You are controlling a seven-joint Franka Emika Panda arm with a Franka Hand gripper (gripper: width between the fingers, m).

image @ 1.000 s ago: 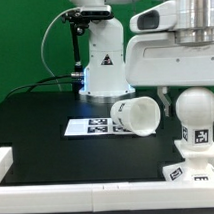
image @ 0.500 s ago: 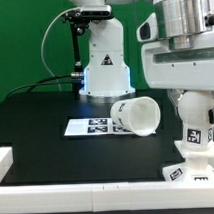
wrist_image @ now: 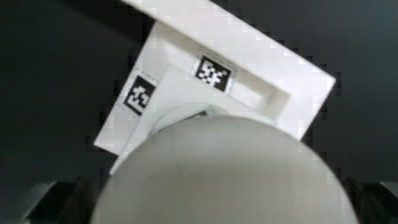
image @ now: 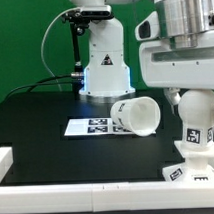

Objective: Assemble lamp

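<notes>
Bulb (image: 196,112): upright atop base (image: 196,162). Shade (image: 135,115): on its side, toward exterior view's left of base. Gripper (image: 193,94): above base, straddling bulb; opening, not clamped.

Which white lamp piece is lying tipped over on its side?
The cone-shaped shade, by the marker board: its open mouth faces sideways. The round bulb stands upright above the blocky base.

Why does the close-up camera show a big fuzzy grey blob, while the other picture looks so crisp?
In the wrist view the bulb sits very near the lens, so it is out of focus and shaded grey; the base behind it is sharper, its tags visible. In the exterior view the light is even, and the shade stands out crisply against the black table.
</notes>
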